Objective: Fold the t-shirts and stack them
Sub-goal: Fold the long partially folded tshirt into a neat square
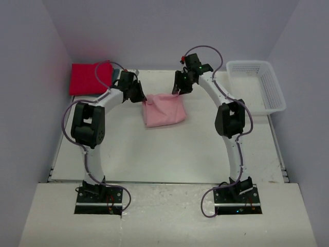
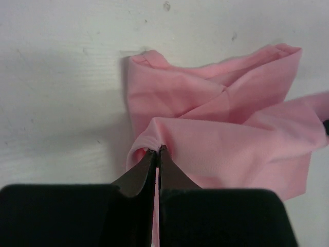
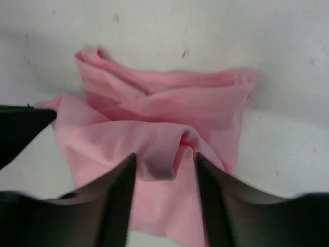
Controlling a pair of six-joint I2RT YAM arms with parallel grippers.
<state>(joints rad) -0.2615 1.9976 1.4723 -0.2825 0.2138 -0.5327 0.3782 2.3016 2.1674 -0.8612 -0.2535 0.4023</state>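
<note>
A pale pink t-shirt [image 1: 163, 109] lies partly folded in the middle of the table, also seen in the left wrist view as the pink t-shirt [image 2: 216, 134] and in the right wrist view as the pink t-shirt [image 3: 164, 118]. My left gripper [image 1: 138, 95] [image 2: 159, 149] is shut on a pinch of its left corner. At the shirt's back right corner, my right gripper [image 1: 178, 91] [image 3: 165, 157] stands open, a loose fold of pink cloth lying between its fingers. A folded crimson-red t-shirt [image 1: 91, 78] rests at the back left.
A white mesh basket [image 1: 257, 85] stands at the back right corner of the table. The grey walls close in the table on three sides. The left gripper's tip shows at the left edge of the right wrist view.
</note>
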